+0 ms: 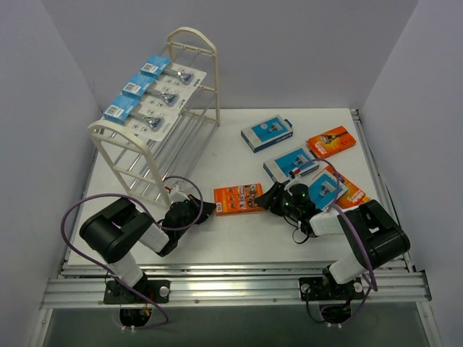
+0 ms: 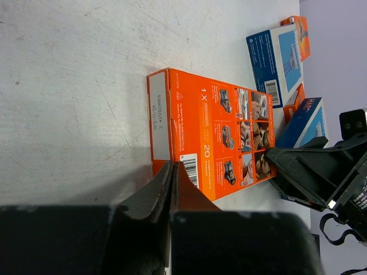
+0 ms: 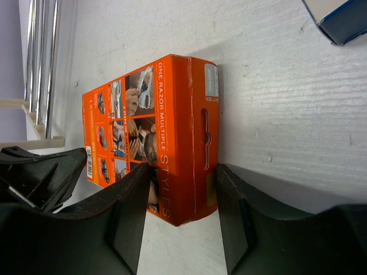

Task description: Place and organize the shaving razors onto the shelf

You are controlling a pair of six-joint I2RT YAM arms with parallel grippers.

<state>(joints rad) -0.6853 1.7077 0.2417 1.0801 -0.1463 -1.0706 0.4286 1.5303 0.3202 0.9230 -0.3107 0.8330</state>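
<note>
The cream-white shelf (image 1: 155,123) is standing at the far left of the table (image 1: 239,242), with three blue-headed blister cards (image 1: 160,92) lying in a row on its top tier. An orange box (image 1: 239,199) is lying flat near the middle. The left gripper (image 1: 205,210) is reaching its left end, and the right gripper (image 1: 269,199) is meeting its right end. At the far right, blue-and-white boxes (image 1: 267,134) and two more orange packs (image 1: 331,142) are lying scattered.

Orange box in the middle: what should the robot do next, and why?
Probably squeeze the right gripper firmly on the orange box: its fingers sit either side of one end, grip unclear; the left gripper is shut at the other end.
</note>
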